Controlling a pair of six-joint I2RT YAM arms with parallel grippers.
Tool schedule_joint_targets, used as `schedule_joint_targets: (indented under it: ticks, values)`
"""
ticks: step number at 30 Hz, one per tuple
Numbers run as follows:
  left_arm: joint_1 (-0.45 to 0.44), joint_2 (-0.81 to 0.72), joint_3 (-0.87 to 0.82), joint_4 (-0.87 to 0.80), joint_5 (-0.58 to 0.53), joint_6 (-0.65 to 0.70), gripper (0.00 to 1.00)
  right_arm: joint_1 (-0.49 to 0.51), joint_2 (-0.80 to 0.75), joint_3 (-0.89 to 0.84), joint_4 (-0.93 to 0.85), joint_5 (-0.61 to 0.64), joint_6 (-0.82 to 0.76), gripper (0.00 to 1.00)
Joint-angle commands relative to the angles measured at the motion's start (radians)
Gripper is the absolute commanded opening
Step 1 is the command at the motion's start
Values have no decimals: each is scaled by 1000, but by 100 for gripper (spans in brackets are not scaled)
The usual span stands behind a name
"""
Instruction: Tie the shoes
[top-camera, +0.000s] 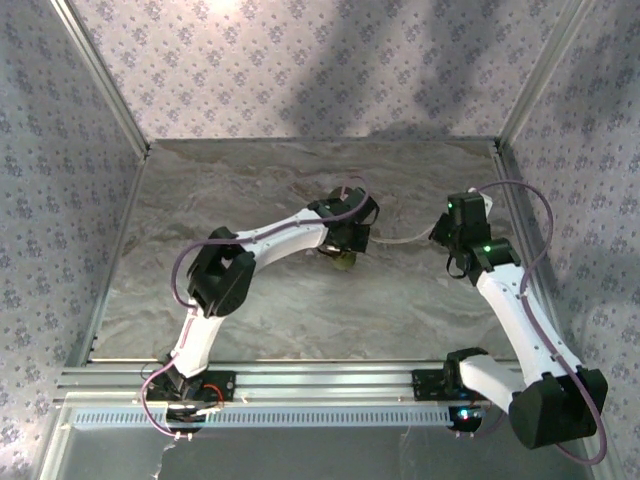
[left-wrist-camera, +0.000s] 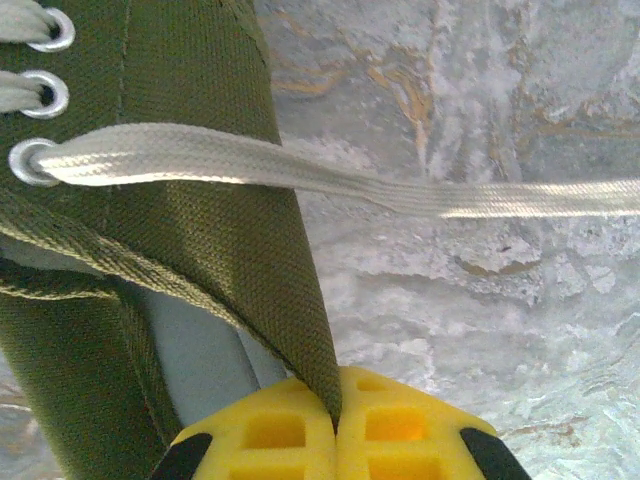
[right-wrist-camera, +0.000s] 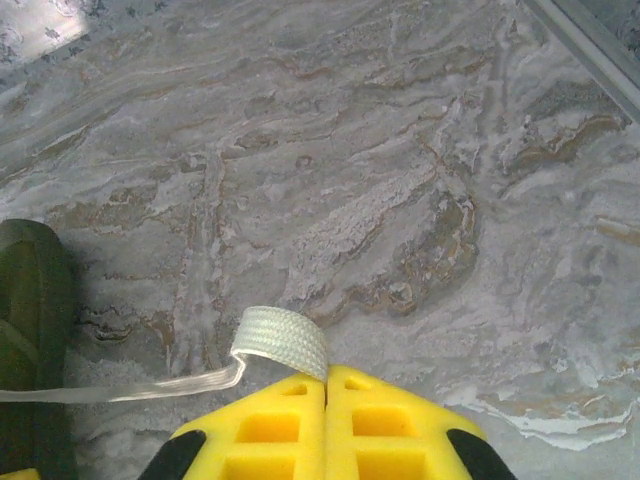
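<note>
The olive-green shoe (left-wrist-camera: 180, 200) fills the left of the left wrist view, with its metal eyelets at the upper left. My left gripper (left-wrist-camera: 337, 412) is shut on the canvas edge of the shoe's collar. A cream lace (left-wrist-camera: 400, 190) runs slack from the lowest eyelet off to the right. My right gripper (right-wrist-camera: 327, 378) is shut on that lace (right-wrist-camera: 280, 340), which curls over its yellow fingertips and stretches left toward the shoe (right-wrist-camera: 30, 330). From above, the shoe (top-camera: 343, 260) peeks out under the left gripper (top-camera: 345, 240); the lace (top-camera: 405, 241) spans across to the right gripper (top-camera: 440, 233).
The marble-patterned table (top-camera: 280, 180) is closed in by patterned walls at the back and both sides. A metal rail (top-camera: 320, 380) runs along the near edge by the arm bases. The right wall's frame (right-wrist-camera: 590, 40) stands close beyond the right gripper.
</note>
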Motion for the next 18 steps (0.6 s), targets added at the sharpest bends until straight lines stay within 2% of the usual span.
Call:
schedule_joint_targets:
  ticks: [1,3,4,7,14,18]
  values:
    - [-23,13,48,-9,-38,-59,0,-11,-33,-22,-22,-3,36,0]
    - [-32,19,48,3,-35,-61,0,-25,-45,-40,-1,-32,43,0]
    - [-34,19,46,11,-29,-60,4,-37,-49,-48,10,-59,48,0]
    - [-34,16,39,29,-11,-44,25,-52,-61,-64,35,-90,45,0]
    - [-33,-108,-48,101,-11,31,62,-36,-106,-61,53,-118,-4,0]
    - [-26,-254,-155,146,-74,98,74,48,-118,-21,37,-85,-56,0]
